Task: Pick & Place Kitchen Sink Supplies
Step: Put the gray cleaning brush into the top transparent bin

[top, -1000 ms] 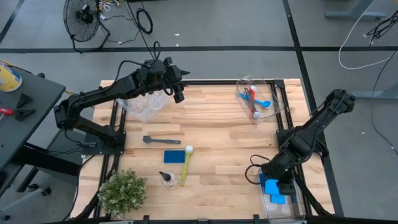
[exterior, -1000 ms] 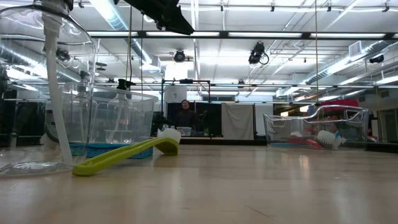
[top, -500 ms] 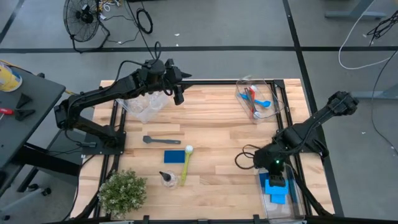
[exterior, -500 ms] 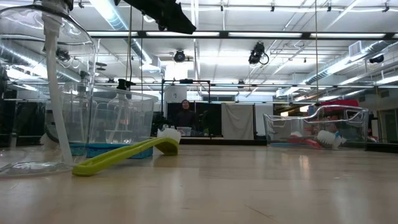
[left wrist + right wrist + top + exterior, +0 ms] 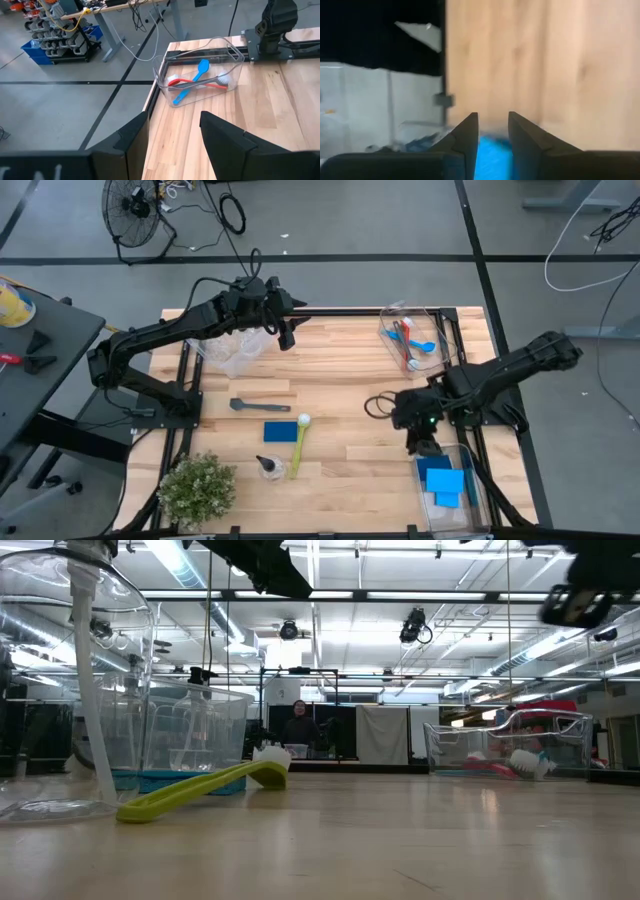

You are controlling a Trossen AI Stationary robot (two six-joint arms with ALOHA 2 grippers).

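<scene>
A: High view: where are the supplies relative to the potted plant?

B: The blue sponge, yellow-green brush and small bottle lie just beside it on the counter; the grey brush lies beyond them.

A: Which arm is nearer?

B: Probably the right pincer, narrowly parted, empty, above the sponge bin. The yellow-green brush's long axis runs across its approach. The left pincer hovers half-open, empty.

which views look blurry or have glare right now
Right wrist view: wood grain smeared by motion blur. Low view: the near clear bottle looms distorted, ceiling lights glare, and the yellow-green brush is sharp. High and left wrist views: evenly lit, crisp.
</scene>
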